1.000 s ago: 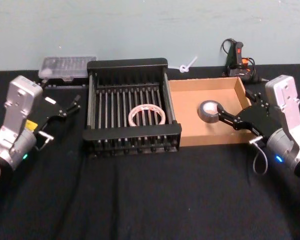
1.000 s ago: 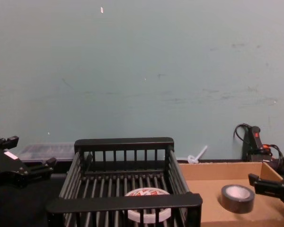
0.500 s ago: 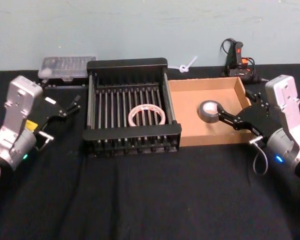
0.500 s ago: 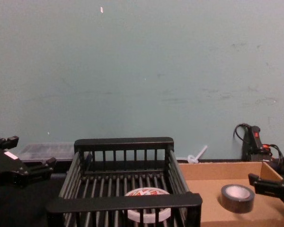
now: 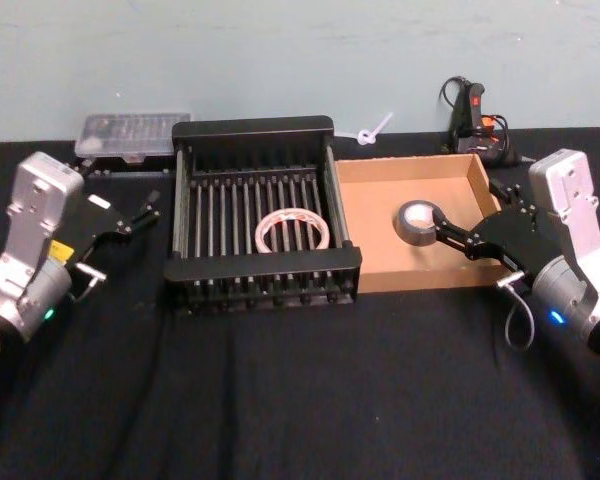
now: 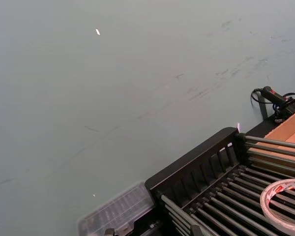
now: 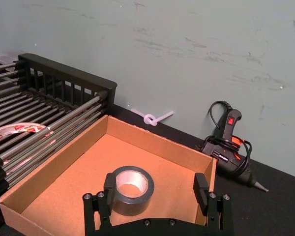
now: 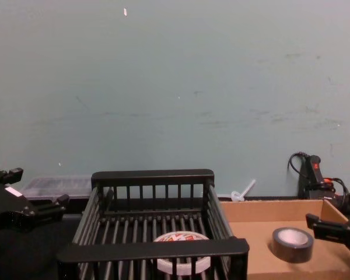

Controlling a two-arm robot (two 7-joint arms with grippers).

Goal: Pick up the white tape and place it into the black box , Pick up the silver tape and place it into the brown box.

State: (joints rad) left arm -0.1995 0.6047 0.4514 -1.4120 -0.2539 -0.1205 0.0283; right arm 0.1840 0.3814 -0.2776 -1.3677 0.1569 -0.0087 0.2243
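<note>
Both rolls boxed: white tape (image 5: 293,230), silver tape (image 5: 418,221).

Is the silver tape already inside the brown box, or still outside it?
Inside. The silver tape lies flat on the floor of the brown box, and the open right gripper is not touching it.

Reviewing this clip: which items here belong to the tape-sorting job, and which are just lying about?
Part of the job:
- white tape, in the black box
- silver tape, in the brown box
- right gripper, open to the right of the silver tape
- left gripper, parked left of the black box

Lying about:
- glue gun
- clear plastic case
- white zip tie
</note>
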